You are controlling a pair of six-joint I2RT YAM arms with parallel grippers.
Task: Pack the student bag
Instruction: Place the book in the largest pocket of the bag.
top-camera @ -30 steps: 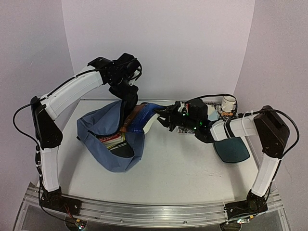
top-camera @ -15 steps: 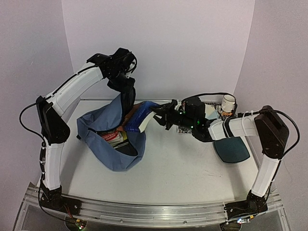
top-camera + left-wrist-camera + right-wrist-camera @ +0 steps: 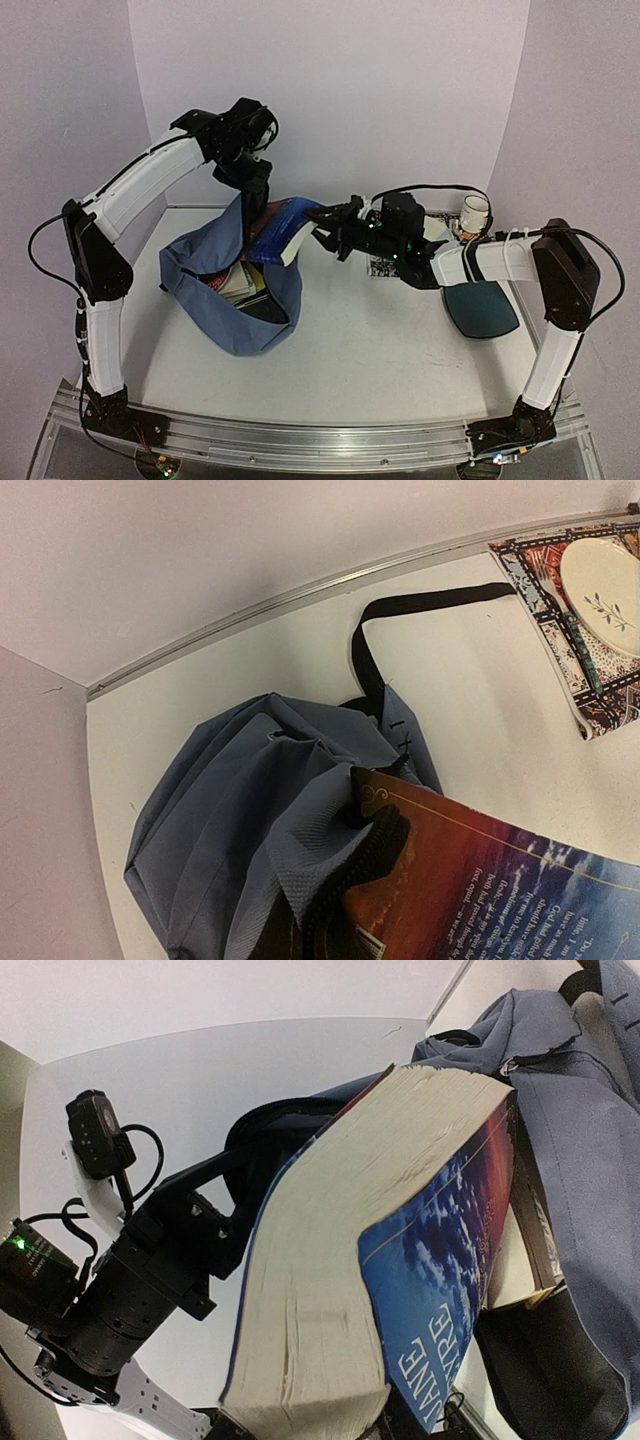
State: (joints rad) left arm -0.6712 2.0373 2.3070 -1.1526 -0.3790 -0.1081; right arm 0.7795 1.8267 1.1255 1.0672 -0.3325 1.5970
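Two claws share one job at the student bag (image 3: 225,310). The left claw (image 3: 256,190), raised above the desk (image 3: 380,340), is clamped shut on the bag's upper rim. The slate-blue fabric hangs beneath it and the zippered mouth gapes toward the other arm. The pinch itself shows only at the bottom edge of the left wrist view, so the fold it holds is probably, not certainly, the zipper edge.

The right claw (image 3: 322,235) grips a thick paperback book (image 3: 283,228) by its near end. The blue cover is uppermost and the far end tips down over the bag's opening, just under the left claw. Held at that slant, the book appears lined up to slide in beside the books (image 3: 235,285) already lying inside, below the left claw.

The bag's bottom rests on the desk. Its black strap (image 3: 400,605) trails out beyond the left claw toward a patterned mat (image 3: 540,600) bearing a plate (image 3: 605,580). Behind the right claw sit a white cup (image 3: 477,212) and a dark teal pad (image 3: 480,310), both well apart from the bag. The packing looks partway done, and the book is not yet released.
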